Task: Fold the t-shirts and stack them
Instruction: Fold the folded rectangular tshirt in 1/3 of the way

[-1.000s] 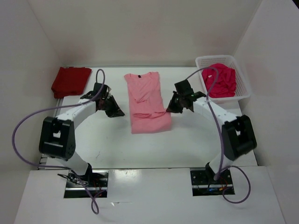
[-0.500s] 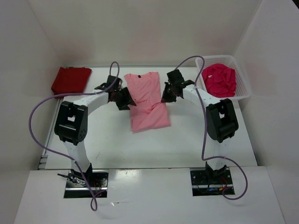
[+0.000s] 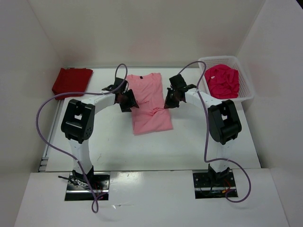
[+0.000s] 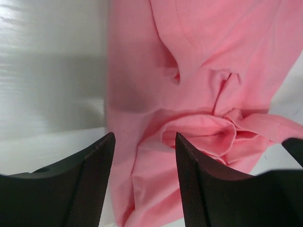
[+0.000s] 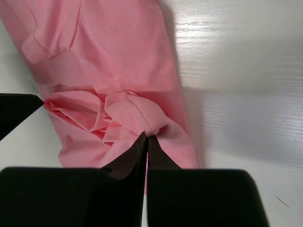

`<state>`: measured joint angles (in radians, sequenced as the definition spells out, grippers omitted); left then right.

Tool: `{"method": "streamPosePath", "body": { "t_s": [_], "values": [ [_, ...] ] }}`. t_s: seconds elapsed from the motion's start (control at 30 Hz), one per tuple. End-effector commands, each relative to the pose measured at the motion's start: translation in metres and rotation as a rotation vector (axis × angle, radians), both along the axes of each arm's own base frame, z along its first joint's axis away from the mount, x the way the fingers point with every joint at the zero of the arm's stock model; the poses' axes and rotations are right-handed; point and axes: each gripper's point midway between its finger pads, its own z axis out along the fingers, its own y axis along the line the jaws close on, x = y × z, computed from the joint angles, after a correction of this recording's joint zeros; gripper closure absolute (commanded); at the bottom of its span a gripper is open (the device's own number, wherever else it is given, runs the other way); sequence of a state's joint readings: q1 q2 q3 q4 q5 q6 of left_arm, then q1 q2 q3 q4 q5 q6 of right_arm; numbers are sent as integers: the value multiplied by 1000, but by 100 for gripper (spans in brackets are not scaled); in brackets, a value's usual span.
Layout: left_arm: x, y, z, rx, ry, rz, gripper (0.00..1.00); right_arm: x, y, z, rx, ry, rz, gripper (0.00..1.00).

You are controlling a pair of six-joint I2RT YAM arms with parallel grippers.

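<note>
Pink shirt (image 3: 150, 94) lies on the surface (image 3: 118, 142), bunched at mid-length. My left end effector (image 4: 144, 142) stands open over its left edge. My right end effector (image 5: 146, 139) is closed, pinching the bunched fold. Red shirt (image 3: 71, 81): well left of it. Magenta shirt (image 3: 222, 81): to its right, in the basket (image 3: 248, 85).

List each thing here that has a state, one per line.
light pink cloth t-shirt: spread lengthwise on the white table, bunched into a ridge across its middle
dark red cloth t-shirt: folded, far left of the table
white plastic mesh basket: upright, far right, one shirt inside
bright magenta cloth t-shirt: crumpled, inside the basket
left gripper: jaws open over the pink shirt's left edge
right gripper: jaws shut, pinching a fold of the pink shirt
</note>
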<state>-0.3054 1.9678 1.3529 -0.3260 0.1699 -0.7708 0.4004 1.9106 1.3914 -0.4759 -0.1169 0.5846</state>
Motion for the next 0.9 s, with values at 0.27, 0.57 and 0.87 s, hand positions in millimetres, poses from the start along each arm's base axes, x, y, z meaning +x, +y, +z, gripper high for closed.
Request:
{"method": "streamPosePath", "body": {
  "t_s": [0.27,0.57,0.87],
  "values": [
    [14,-12,3,-16,-30,-28,49,2,0,12,26,-50,16,100],
    [7,-24,0,-43,-5,-45,54,0,2,11,35,-47,22,100],
    [11,-27,14,-70,-25,-17,90,1,2,15,38,-56,22,100]
  ]
}}
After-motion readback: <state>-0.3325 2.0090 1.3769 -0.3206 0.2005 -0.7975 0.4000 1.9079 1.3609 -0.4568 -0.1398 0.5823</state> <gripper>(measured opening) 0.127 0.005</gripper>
